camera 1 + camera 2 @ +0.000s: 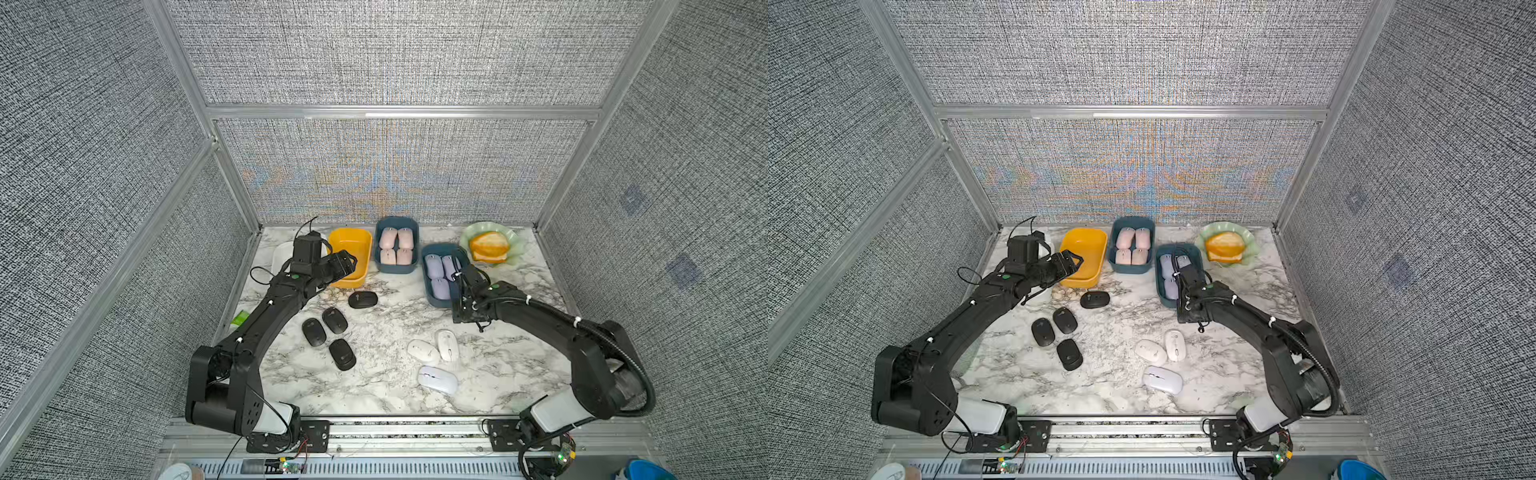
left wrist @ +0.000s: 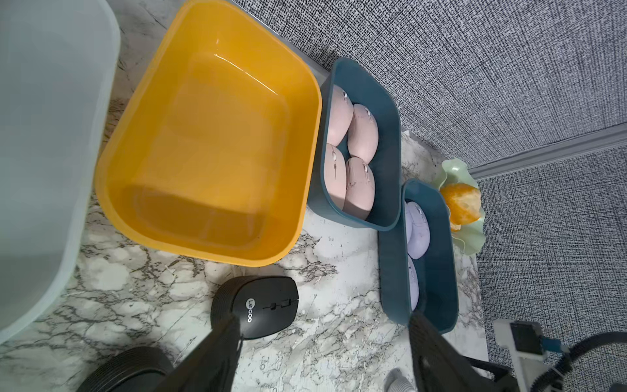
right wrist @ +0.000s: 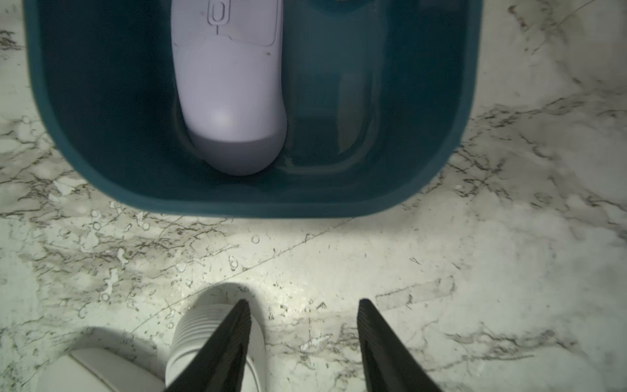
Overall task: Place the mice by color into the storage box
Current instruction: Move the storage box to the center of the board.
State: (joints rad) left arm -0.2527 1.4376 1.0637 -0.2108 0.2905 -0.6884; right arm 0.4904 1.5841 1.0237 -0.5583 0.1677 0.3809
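Grey-walled marble table (image 1: 374, 399): yellow bin (image 1: 357, 245) at 11 o'clock, blue bin (image 1: 397, 269) at 12, second blue bin (image 1: 439, 304) at 1. Wide and empty, left gripper (image 2: 324, 317) beside yellow bin; parted and empty, right gripper (image 3: 303, 302) near second blue bin. Inside blue bin pink mice (image 1: 388, 239), inside second blue bin lilac mice (image 1: 435, 266), black mice (image 1: 335, 320) loose at 8, white mice (image 1: 437, 379) at 5.
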